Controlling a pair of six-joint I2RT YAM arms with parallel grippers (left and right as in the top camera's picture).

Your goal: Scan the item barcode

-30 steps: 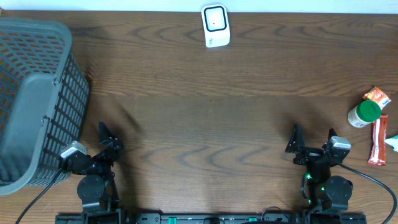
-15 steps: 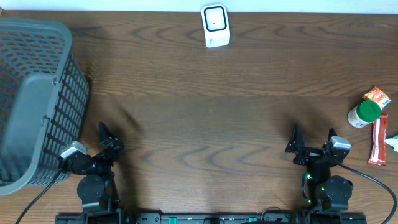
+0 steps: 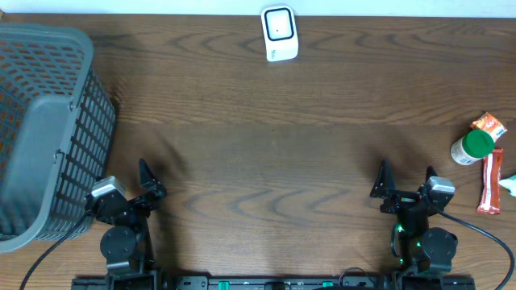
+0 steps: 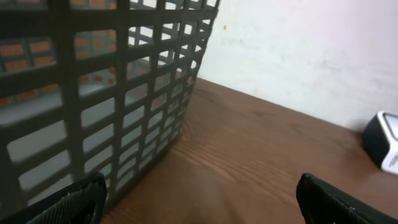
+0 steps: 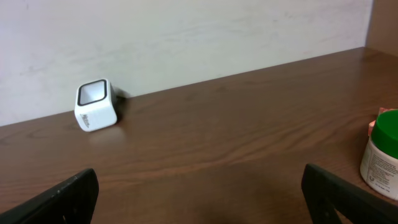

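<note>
— Overhead first. What do I log?

— From my console: scanner, white, at the far edge of the table, about mid-width. Grey basket at the far left, standing upright. Candidate items sit together at the right edge: green-capped bottle, orange packet touching it on the far side, red stick pack just beside it on the near side. The left gripper is at the near edge beside the basket, and the right gripper is at the near edge, inboard of the items. Both are released and hold nothing. I see only bare wood between the grippers and the scanner

— Left wrist?

— The basket fills the left half, its mesh wall close to my left finger. The scanner is cut off by the right border, against the pale wall. The left gripper has its fingers spread to the frame corners, empty between

— Right wrist?

— The scanner is far left by the wall, window up. The green-capped bottle is at the right border, partly cropped, its label too small for me to read. The right gripper has its fingers wide apart, with nothing gripped. Only a bit of the orange packet shows behind the bottle, and I cannot find a barcode on any item
</note>
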